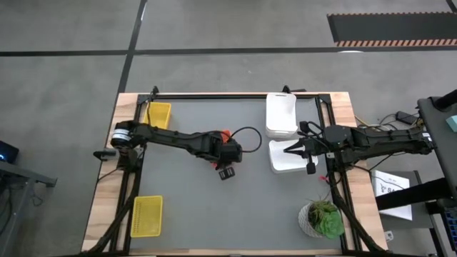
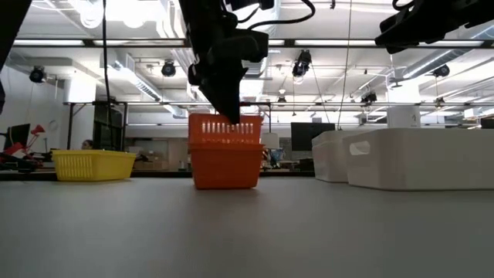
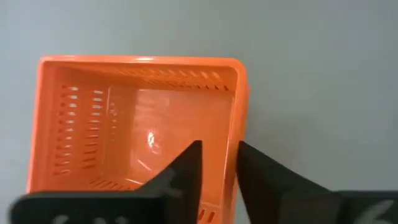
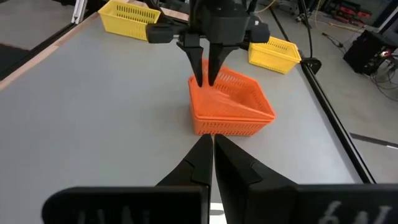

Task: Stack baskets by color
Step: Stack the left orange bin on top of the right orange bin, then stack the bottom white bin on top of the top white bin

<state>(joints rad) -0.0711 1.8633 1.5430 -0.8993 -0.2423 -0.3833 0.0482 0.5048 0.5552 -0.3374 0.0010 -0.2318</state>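
Your table [image 1: 186,207]: white baskets [image 1: 281,114] far-right; yellow baskets [image 1: 146,215] along left edge. Orange basket stack [image 2: 225,151] stands mid-table. Left gripper [image 3: 217,168] over it, fingers narrowly parted astride one wall, not clamped. Right gripper [image 4: 210,158] pinched together, empty, above white basket.

Orange mesh baskets [image 4: 230,102], yellow mesh baskets [image 1: 147,215], white baskets [image 1: 281,114].

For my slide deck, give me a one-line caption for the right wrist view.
Left gripper straddles the rim of the orange basket stack, two yellow baskets behind.
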